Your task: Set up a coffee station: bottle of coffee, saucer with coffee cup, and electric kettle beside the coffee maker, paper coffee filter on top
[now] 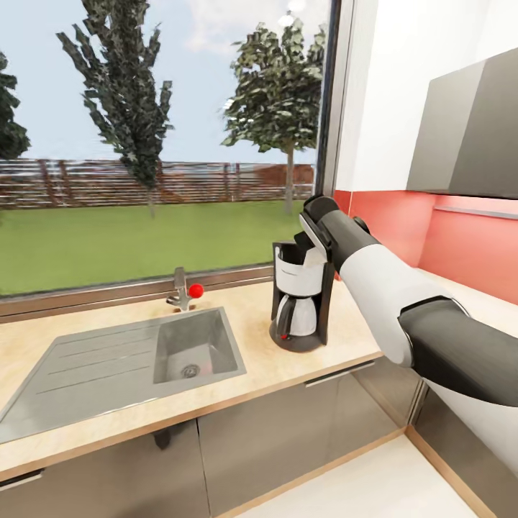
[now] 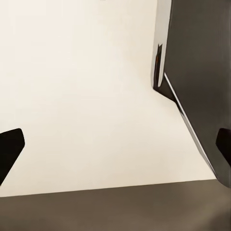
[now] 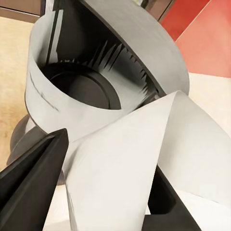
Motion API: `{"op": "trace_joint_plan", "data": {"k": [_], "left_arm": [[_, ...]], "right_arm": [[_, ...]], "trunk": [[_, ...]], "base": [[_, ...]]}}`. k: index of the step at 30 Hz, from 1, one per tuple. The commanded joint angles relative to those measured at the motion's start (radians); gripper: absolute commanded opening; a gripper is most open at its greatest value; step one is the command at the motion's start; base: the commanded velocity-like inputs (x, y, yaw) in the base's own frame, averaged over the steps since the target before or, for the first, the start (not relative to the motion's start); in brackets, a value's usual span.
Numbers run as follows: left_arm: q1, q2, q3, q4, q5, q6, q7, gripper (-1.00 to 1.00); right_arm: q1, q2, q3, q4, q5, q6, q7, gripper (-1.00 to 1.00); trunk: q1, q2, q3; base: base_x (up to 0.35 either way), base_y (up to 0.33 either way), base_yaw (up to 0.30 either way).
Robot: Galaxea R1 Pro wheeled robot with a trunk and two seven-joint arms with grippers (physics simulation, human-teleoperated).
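The paper filter is clamped between the right gripper jaws, just above the open basket of the coffee maker. The coffee maker stands on the countertop, right of the sink. The left gripper jaws are spread wide, empty. Filter placement is judged unfinished; bottle, saucer, cup and kettle remain.
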Motion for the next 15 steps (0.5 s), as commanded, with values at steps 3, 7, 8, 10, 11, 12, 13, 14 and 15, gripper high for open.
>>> {"op": "trace_joint_plan", "data": {"k": [3, 7, 8, 10, 11, 12, 13, 14, 15], "left_arm": [[0.000, -0.001, 0.008, 0.001, -0.009, 0.003, 0.001, 1.00], [0.000, -0.009, 0.008, 0.001, -0.008, 0.003, 0.001, 1.00], [0.000, -0.009, 0.008, 0.001, -0.008, 0.002, 0.001, 1.00], [0.000, -0.010, 0.008, 0.001, -0.007, 0.003, 0.001, 1.00], [0.000, -0.011, 0.008, 0.001, -0.007, 0.002, 0.001, 1.00], [0.000, -0.012, 0.008, 0.001, -0.007, 0.002, 0.001, 1.00], [0.000, -0.013, 0.008, 0.001, -0.007, 0.002, 0.001, 1.00], [0.000, -0.014, 0.008, 0.001, -0.007, 0.003, 0.001, 1.00], [0.000, -0.014, 0.008, 0.001, -0.007, 0.003, 0.001, 1.00]], "right_arm": [[0.000, 0.000, 0.004, 0.000, -0.001, 0.004, -0.004, -1.00], [0.000, 0.000, 0.005, 0.007, 0.001, 0.005, -0.004, -1.00], [0.000, 0.000, 0.005, 0.009, 0.001, 0.006, -0.004, -1.00], [0.000, 0.000, 0.005, 0.009, 0.001, 0.006, -0.004, -1.00], [0.000, 0.000, 0.006, 0.009, 0.001, 0.006, -0.005, -1.00], [0.000, 0.000, 0.007, 0.008, 0.001, 0.006, -0.005, -1.00], [0.000, 0.000, 0.009, 0.006, 0.002, 0.006, -0.006, -1.00], [0.000, 0.000, 0.011, 0.005, 0.002, 0.006, -0.007, -1.00], [0.000, 0.000, 0.012, 0.003, 0.002, 0.006, -0.007, -1.00]], "trunk": [[0.000, 0.000, 0.000], [0.000, 0.000, 0.000], [0.000, 0.000, 0.000], [0.000, 0.000, 0.000], [0.000, 0.000, 0.000], [0.000, 0.000, 0.000], [0.000, 0.000, 0.000], [0.000, 0.000, 0.000], [0.000, 0.000, 0.000]], "base": [[0.146, 0.000, 0.000], [0.222, 0.000, 0.000], [0.060, 0.000, 0.000], [0.032, 0.000, 0.000], [0.016, 0.000, 0.000], [0.008, 0.000, 0.000], [0.004, 0.000, 0.000], [0.003, 0.000, 0.000], [0.002, 0.000, 0.000]]}}
